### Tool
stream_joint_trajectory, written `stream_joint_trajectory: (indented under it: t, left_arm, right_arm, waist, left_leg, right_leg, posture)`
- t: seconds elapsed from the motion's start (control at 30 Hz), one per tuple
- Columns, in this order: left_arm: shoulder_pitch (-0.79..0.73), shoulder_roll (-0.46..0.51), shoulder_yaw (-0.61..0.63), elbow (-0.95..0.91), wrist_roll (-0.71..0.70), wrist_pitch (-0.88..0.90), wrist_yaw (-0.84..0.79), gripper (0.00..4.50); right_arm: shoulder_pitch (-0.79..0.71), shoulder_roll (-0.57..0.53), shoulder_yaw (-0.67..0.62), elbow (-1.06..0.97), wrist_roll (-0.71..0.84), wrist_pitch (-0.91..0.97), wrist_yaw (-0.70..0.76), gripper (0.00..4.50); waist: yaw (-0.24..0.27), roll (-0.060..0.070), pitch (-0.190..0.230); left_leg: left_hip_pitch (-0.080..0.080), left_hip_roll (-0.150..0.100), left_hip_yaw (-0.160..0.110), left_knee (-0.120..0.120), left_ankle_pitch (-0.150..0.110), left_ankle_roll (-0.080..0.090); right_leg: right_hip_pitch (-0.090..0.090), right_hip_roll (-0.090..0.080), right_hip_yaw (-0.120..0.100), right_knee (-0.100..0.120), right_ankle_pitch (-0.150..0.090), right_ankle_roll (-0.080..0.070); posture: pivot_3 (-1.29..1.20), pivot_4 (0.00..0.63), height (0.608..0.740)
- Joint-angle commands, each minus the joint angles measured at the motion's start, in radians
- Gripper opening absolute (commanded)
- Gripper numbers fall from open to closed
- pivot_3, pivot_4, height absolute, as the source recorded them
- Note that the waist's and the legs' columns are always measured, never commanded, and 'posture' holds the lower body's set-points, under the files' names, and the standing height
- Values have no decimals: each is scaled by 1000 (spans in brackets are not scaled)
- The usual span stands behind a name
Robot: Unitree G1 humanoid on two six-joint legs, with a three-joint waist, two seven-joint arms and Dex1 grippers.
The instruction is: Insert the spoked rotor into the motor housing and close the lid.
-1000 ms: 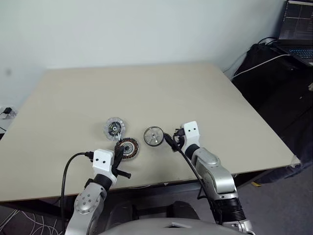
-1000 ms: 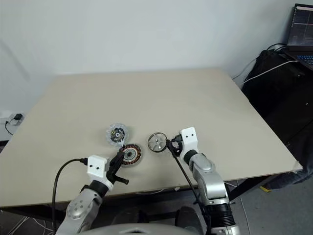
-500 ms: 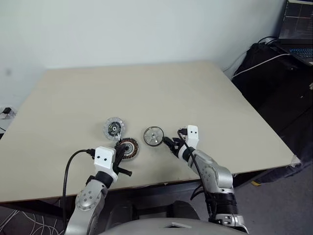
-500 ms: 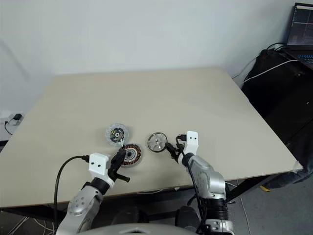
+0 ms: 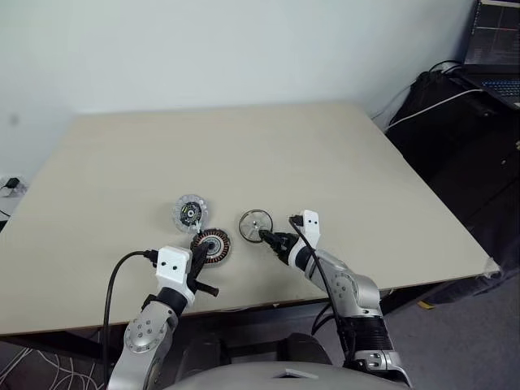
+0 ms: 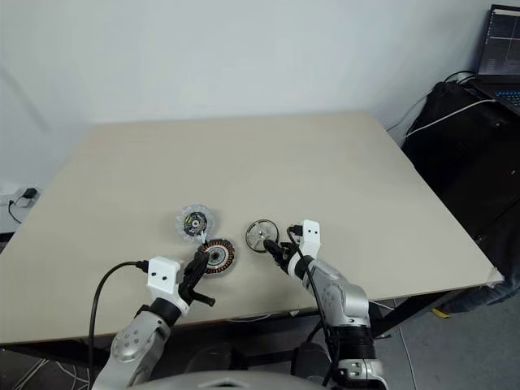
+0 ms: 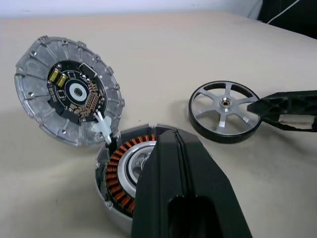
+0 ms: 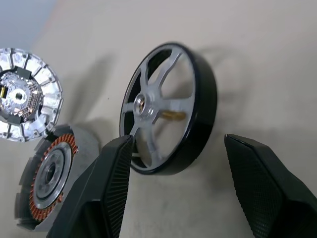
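Black-fingered right gripper agape beside the spoked rotor, left gripper closed over the motor housing

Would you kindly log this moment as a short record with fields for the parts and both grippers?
spoked rotor: on the table, not yet inserted
motor housing: windings exposed, beside the rotor
lid: open, black-centred face showing, against the housing's rim
left gripper: shut, over the housing's near edge
right gripper: open, fingers either side of the rotor, not gripping
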Motion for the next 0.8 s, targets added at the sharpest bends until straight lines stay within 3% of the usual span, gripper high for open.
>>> stream_joint_trajectory:
  t: [0.03, 0.07, 0.23, 0.3, 0.6, 0.8]
  left_arm:
    - [4, 0, 3, -13, -2, -20, -2, 0]
    - [7, -1, 3, -12, -2, -21, -1, 0]
    - [33, -11, 7, 25, 2, -57, 4, 0]
    - [46, -11, 5, 34, 4, -70, 1, 0]
    - [75, -5, 2, 56, 3, -145, -18, 0]
    - [85, -28, -7, 134, 46, -309, 7, 0]
  right_arm:
    - [-48, 44, -1, 0, 36, -10, 13, 2772]
    - [-49, 44, -1, 5, 40, -10, 13, 2641]
    - [-43, 26, -1, 1, 54, -6, 13, 992]
    - [-36, 15, -4, -15, 68, 0, 10, 614]
    - [13, -2, -31, -141, 197, 84, 48, 423]
    - [38, -36, 6, -197, 263, 159, 127, 423]
  waist:
    - [0, 0, 0]
    - [0, 0, 0]
    - [-1, 0, 0]
    - [1, 0, -1]
    - [4, 2, 1]
    - [1, 1, 1]
  left_leg:
    - [0, 0, 0, 0, 0, 0]
    - [0, 0, 0, 0, 0, 0]
    - [0, 0, 0, 0, 0, 0]
    - [0, 0, 0, 0, 0, 0]
    - [0, 0, -1, -2, 0, 0]
    - [0, 0, -1, -4, 0, 0]
  right_leg:
    - [0, 0, 0, 0, 0, 0]
    - [0, 0, 0, 0, 0, 0]
    - [0, 0, 0, 0, 0, 0]
    - [0, 0, 0, 0, 0, 0]
    - [0, -2, 0, -1, 0, 0]
    - [-1, -1, -1, -3, -1, -1]
  posture:
    - [0, 0, 740]
    - [0, 0, 740]
    - [0, 0, 740]
    - [0, 0, 740]
    - [0, 0, 740]
    - [0, 0, 740]
